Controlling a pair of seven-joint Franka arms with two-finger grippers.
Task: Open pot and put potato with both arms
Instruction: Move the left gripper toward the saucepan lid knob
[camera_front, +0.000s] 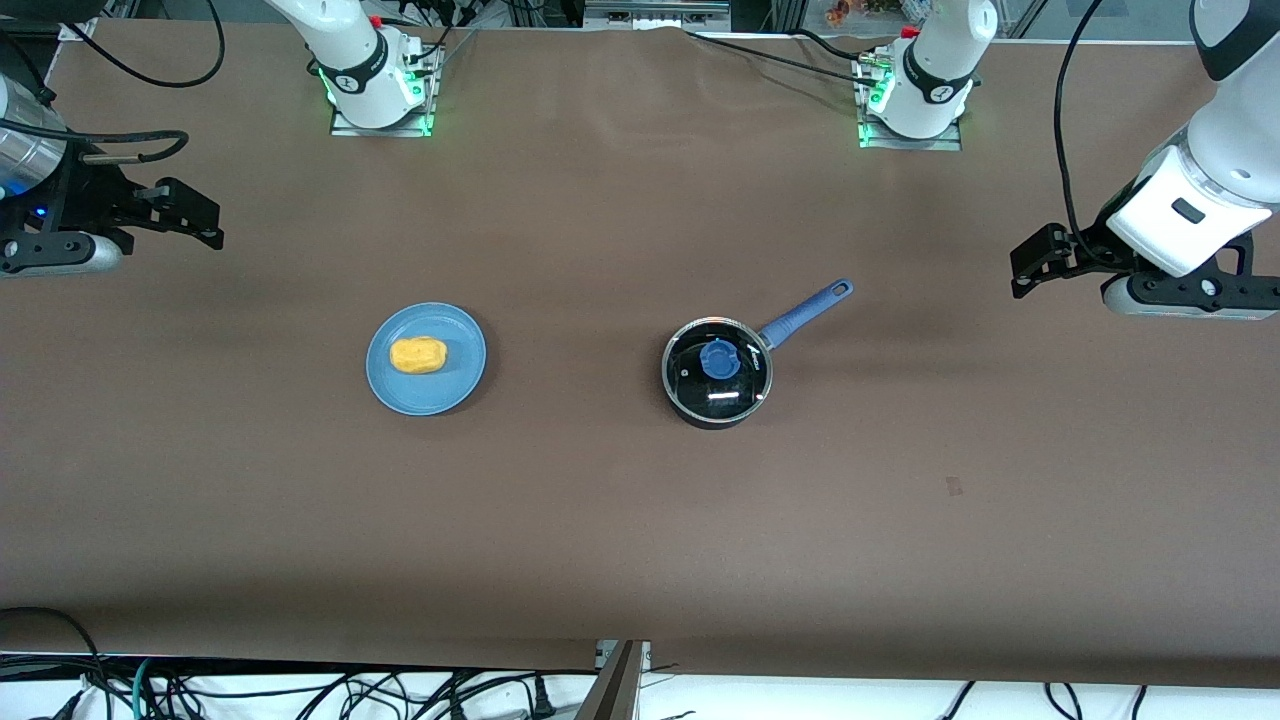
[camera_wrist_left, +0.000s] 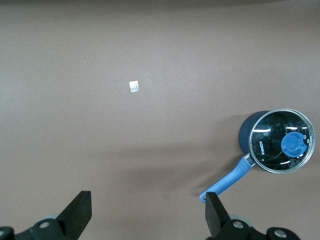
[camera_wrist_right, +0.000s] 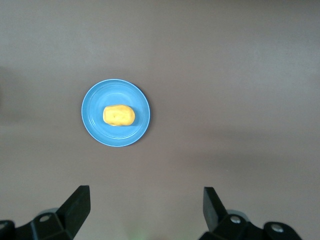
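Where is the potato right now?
In the front view, the potato lies on the blue plate, beside the pot, toward the right arm's end of the table.

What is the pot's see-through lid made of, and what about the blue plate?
The lid looks like glass with a shiny metal rim: the pot's dark inside shows through it and bright lights glint on it. Its knob looks like matte blue plastic. The plate is smooth and evenly light blue, perhaps plastic or glazed ceramic; the look can't settle it.

A light-blue plate (camera_front: 400, 395) rests on the brown table (camera_front: 600, 520), toward the right arm's end.
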